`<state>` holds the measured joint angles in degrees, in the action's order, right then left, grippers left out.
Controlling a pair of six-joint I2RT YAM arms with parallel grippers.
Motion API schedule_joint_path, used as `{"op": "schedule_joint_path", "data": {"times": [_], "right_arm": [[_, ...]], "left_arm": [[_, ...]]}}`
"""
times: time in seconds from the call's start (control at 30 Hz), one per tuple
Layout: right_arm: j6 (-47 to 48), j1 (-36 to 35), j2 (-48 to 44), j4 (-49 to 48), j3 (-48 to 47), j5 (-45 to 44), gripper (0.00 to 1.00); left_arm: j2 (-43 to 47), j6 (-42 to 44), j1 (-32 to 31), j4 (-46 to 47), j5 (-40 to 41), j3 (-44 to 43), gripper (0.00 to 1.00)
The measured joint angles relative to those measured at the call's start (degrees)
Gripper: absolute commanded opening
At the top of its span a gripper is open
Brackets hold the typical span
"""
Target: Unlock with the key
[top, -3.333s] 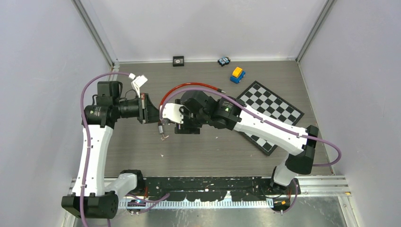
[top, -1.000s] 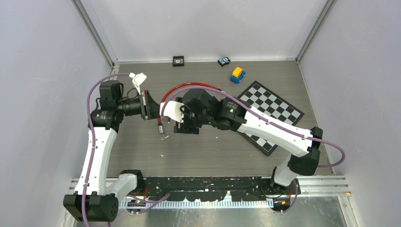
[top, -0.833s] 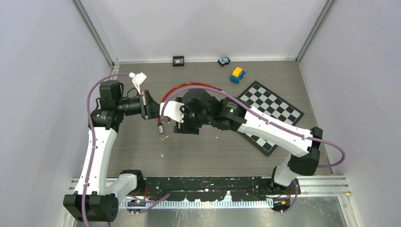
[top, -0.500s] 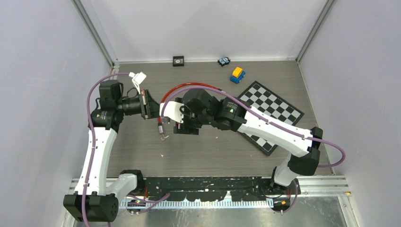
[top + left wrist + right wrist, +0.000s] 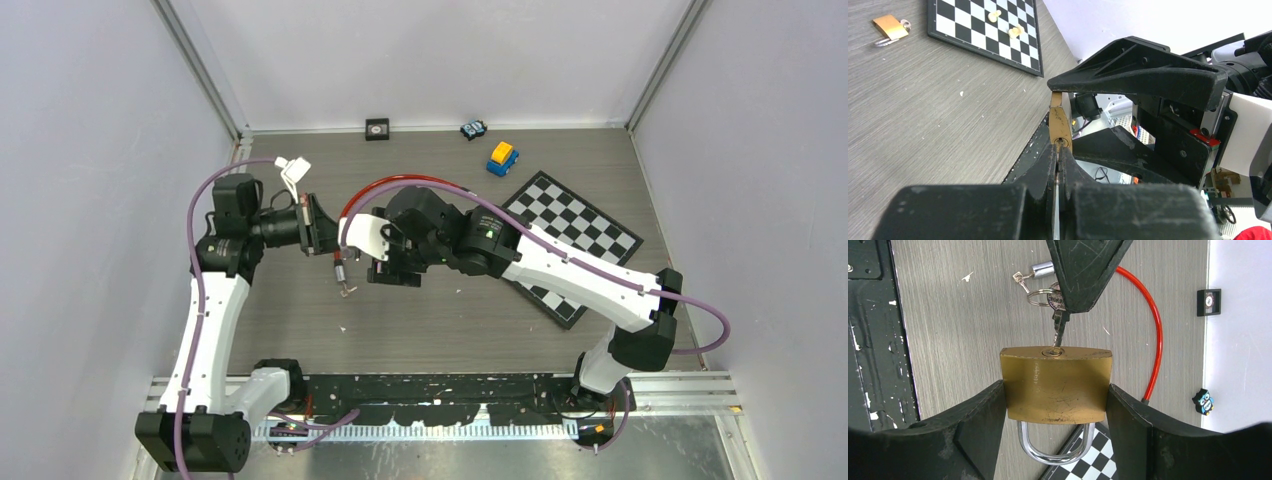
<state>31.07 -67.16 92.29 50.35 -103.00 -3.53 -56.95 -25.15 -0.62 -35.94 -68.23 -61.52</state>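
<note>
Right pincer (image 5: 385,262): its fingers stand wide apart and clamp the brass padlock (image 5: 1055,385) by its two narrow sides. The lock is held above the tabletop (image 5: 440,320), near the middle, with the keyhole face turned toward the left arm. The steel shackle (image 5: 1055,452) points back toward the right wrist, and both its legs meet the body.

Left pincer (image 5: 325,240): pressed together on the head of the key (image 5: 1059,322). The blade runs straight from the fingertips to the padlock, and its tip sits in the keyhole. How deep it goes cannot be told. In the left wrist view the padlock appears edge-on, directly ahead of the closed fingertips.

A key ring (image 5: 1038,296) hangs at the key's head. A silver ferrule (image 5: 1043,269) lies beside it, and a red cable (image 5: 400,182) arcs under the right arm.

Elsewhere on the tabletop:
- a chessboard (image 5: 575,235) to the right
- a second small padlock (image 5: 890,27) just beside the chessboard
- a yellow and blue toy car (image 5: 502,157)
- an owl figure (image 5: 473,129) near the back wall
- a small black square (image 5: 377,128) near the back wall
</note>
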Motion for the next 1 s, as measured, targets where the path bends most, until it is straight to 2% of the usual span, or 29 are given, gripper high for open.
{"op": "schedule_joint_path", "data": {"times": [0.67,1.0], "right_arm": [[-2.99,0.0,0.0,1.36,-0.61,-1.4,0.01],[-3.74,0.0,0.0,0.59,-0.61,-2.82,0.01]], "left_arm": [[0.74,-3.21,0.07,8.11,-3.06,4.61,0.0],[0.96,-3.65,0.28,9.29,-3.3,4.81,0.0]]}}
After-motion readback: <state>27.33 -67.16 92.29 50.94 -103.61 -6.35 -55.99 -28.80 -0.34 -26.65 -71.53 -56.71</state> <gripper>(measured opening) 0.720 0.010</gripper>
